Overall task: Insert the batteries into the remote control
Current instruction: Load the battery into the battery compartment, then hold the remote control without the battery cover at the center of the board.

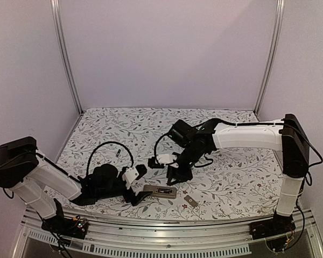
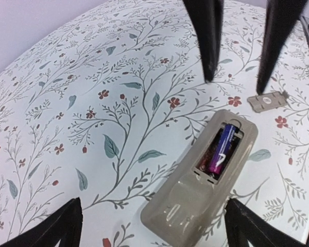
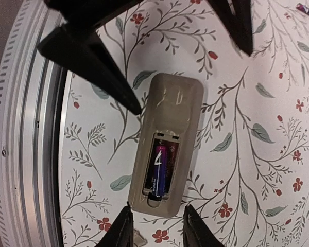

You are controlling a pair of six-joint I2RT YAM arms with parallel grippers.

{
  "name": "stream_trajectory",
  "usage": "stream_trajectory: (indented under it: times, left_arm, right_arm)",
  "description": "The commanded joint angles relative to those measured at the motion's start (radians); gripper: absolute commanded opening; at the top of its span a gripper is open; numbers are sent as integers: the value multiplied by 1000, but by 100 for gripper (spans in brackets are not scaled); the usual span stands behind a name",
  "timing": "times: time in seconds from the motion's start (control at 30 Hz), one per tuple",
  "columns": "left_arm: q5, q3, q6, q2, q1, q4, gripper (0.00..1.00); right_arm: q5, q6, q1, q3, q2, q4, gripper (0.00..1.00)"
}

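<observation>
The remote control (image 3: 170, 110) lies back up on the flowered table, tan-grey, its battery recess uncovered. One of the batteries (image 3: 158, 172), with a purple label, sits in the recess; the slot beside it looks dark and I cannot tell what it holds. Another battery (image 3: 307, 10) lies loose on the table, far off. My right gripper (image 3: 157, 231) hovers open just past the recess end of the remote, nothing between its fingers. My left gripper (image 2: 154, 231) stands wide open, its fingers on either side of the remote's (image 2: 195, 195) other end without touching it.
A small flat grey cover piece (image 2: 268, 101) lies on the table just beyond the remote, near the right gripper's fingers (image 2: 212, 46). The table's metal front rail (image 3: 31, 154) runs close beside the remote. Both arms crowd the near middle of the table (image 1: 231, 177).
</observation>
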State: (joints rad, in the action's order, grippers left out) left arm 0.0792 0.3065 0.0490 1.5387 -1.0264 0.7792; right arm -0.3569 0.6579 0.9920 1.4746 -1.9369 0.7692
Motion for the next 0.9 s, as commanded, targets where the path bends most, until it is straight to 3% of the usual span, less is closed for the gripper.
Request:
stream_trajectory:
  times: [0.0,0.13,0.37,0.5,0.67,0.77,0.87]
  left_arm:
    - [-113,-1,64,20,25,-113,96]
    - [-167,-24,44,-15,28,-123,97]
    - [-134,-13,75,-15,47,-128,99]
    - [-134,27,92,30,48,-178,98]
    - [-213,48,124,-70,59,-193,98]
    - [-340,135,193,-131,82,-259,99]
    - [-414,287,284,-144,109,-474,98]
  right_arm:
    - [-112,-259,-61,-58,92,-216,31]
    - [-116,-392,-64,-140,103,-302,30]
    - [-117,-544,-64,-334,189,-540,29]
    - [-117,-586,-67,-380,186,-576,45]
    - [-170,-547,-97,-523,261,-735,68]
    - [-212,-601,-164,-593,322,-858,75]
    - [-192,-627,-183,-617,354,-891,78]
